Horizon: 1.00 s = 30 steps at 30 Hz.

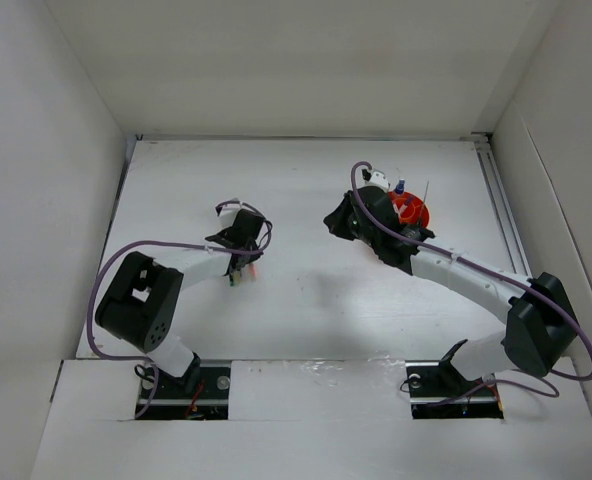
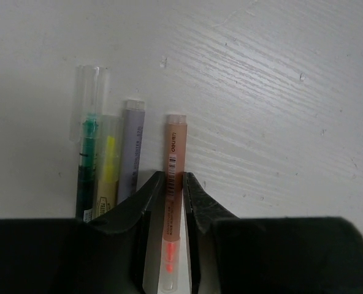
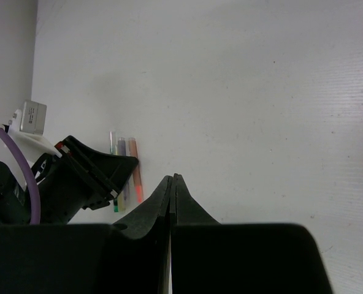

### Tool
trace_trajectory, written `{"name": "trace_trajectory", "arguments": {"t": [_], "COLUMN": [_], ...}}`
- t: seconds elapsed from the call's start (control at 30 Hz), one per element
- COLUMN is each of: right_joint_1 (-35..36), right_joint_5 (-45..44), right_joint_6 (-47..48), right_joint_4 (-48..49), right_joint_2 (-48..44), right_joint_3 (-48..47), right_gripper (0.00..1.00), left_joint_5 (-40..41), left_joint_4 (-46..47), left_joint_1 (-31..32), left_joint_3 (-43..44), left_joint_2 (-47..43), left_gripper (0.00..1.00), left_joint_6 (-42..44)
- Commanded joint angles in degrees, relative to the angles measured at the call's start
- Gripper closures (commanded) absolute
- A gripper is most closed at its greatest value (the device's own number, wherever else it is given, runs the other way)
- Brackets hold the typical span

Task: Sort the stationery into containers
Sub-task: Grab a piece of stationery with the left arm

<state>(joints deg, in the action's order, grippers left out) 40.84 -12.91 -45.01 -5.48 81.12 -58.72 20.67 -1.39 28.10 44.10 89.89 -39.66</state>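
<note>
A green pen (image 2: 86, 160), a yellow marker (image 2: 108, 165) and a purple marker (image 2: 132, 147) lie just left of the left jaws, which pinch the orange marker (image 2: 174, 153) on the desk (image 2: 279, 92). Best lift it straight up, sparing its neighbours. The right jaws, pressed together and empty, hang near the orange tub (image 1: 414, 211).

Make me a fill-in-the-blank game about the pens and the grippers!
The pen between the left gripper's fingers is ____.
____ pens lie in a row on the table.
The right gripper is ____.
The tub sits by the ____ arm.
Missing: orange, four, shut, right.
</note>
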Motion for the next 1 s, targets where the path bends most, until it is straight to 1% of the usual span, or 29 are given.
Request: {"name": "trace_trajectory", "arguments": {"t": [0.0,0.07,0.1,0.2,0.23,0.27,0.37,0.4,0.43,0.53,0.6,0.67,0.7,0.77,0.83,0.9,0.93,0.97], "right_joint_1": [0.12,0.12,0.12,0.12,0.12,0.12,0.12,0.12,0.12,-0.41,-0.41,-0.94,-0.94,-1.55,-1.55,-2.08,-2.08,-2.69], "right_joint_5": [-0.45,-0.97,-0.98,-0.98,-0.98,-0.98,-0.46,-0.45,-0.45,-0.45,0.16,0.16,0.16,0.16,2.35,3.67,4.55,6.3], "right_joint_6": [0.28,0.28,0.28,0.28,0.28,0.28,0.28,0.28,0.28,0.28,0.28,0.28,0.28,0.28,0.28,0.28,0.28,0.28], "right_joint_4": [3.28,3.28,3.28,3.28,3.28,3.28,3.28,3.28,3.28,3.28,3.28,3.28,3.28,3.28,3.28,3.28,3.28,3.28], "right_joint_2": [-1.49,-0.97,-0.97,-0.97,-0.97,-0.36,0.26,0.26,0.26,0.88,0.88,0.88,0.88,1.4,1.41,1.93,2.46,2.46], "right_joint_3": [0.18,0.18,0.18,0.18,0.18,0.18,0.18,-0.34,-0.34,-0.34,-0.34,-0.34,-0.34,-0.34,-0.34,-0.34,-0.34,-0.34], "right_gripper": [0.98,0.92,0.86,0.76,0.71,0.7,0.67,0.67,0.67,0.66,0.66,0.66,0.64,0.63,0.57,0.53,0.52,0.52], "left_joint_5": [-2.72,-3.96,-5.1,-7.3,-7.92,-7.92,-8.45,-8.45,-8.45,-9.76,-10.56,-11.35,-12.65,-13.45,-16.34,-18.9,-21.61,-22.94], "left_joint_4": [2.0,2.7,2.71,5.16,5.95,5.96,5.96,5.96,5.96,5.35,5.87,7.18,7.19,7.72,10.08,12.36,13.33,14.39], "left_joint_1": [-0.15,-0.15,-0.15,-0.15,-0.15,-0.15,0.56,0.56,0.56,0.56,0.56,0.56,1.08,1.95,2.66,2.66,2.66,2.66], "left_joint_3": [0.2,-0.33,-0.33,-0.94,-1.46,-1.47,-1.47,-1.47,-1.47,-1.47,-1.47,-2.08,-2.08,-2.08,-2.61,-2.61,-3.13,-3.92], "left_joint_2": [0.29,0.29,0.29,-0.23,-0.24,-0.24,-0.24,-0.24,-0.24,-0.24,-0.24,-0.24,-0.24,-0.85,-2.43,-4.44,-5.24,-6.12], "left_gripper": [0.88,0.89,0.9,0.9,0.9,0.9,0.89,0.87,0.82,0.81,0.88,0.93,0.97,0.98,1.0,1.0,1.0,1.0], "left_joint_6": [0.99,1.51,1.51,2.74,2.75,3.27,3.27,3.27,3.79,4.33,4.85,5.47,5.47,6.0,6.7,6.7,6.7,6.7]}}
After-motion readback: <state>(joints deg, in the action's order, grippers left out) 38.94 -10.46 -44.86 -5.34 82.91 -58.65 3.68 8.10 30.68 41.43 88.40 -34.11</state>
